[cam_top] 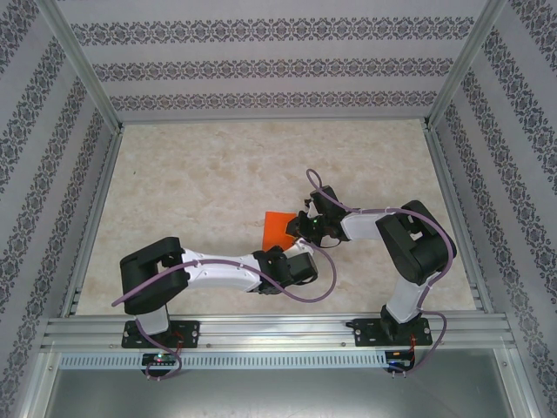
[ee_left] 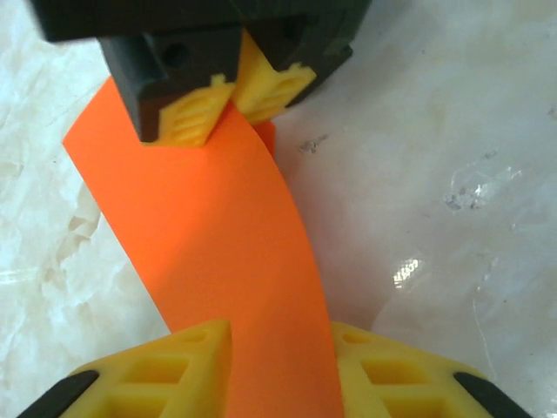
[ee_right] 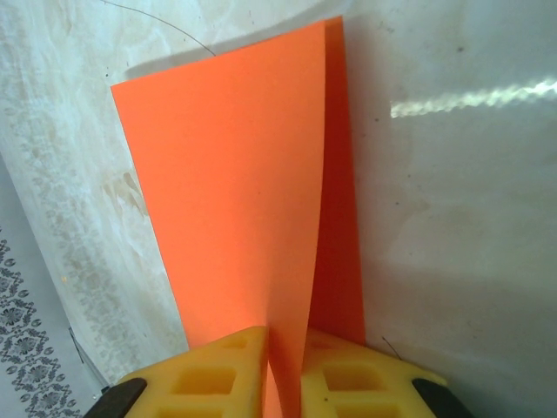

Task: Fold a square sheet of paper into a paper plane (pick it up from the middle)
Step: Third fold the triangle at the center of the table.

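The orange sheet of paper [cam_top: 278,225] is folded over between the two arms. My right gripper [cam_top: 305,228] is part open around it; in the right wrist view the fold runs up from between the yellow fingertips [ee_right: 285,335] and the two layers of paper [ee_right: 235,192] splay apart. In the left wrist view the paper [ee_left: 209,226] runs as a smooth band from the right gripper's pads [ee_left: 231,100] down into my left gripper [ee_left: 283,335]. Its fingers stand apart on either side of the band. In the top view the left gripper [cam_top: 287,251] sits just below the sheet.
Aluminium frame rails and patterned walls [cam_top: 487,174] enclose the table on three sides. Purple cables [cam_top: 322,279] loop beside both wrists. Bare marble lies to the left and behind the paper.
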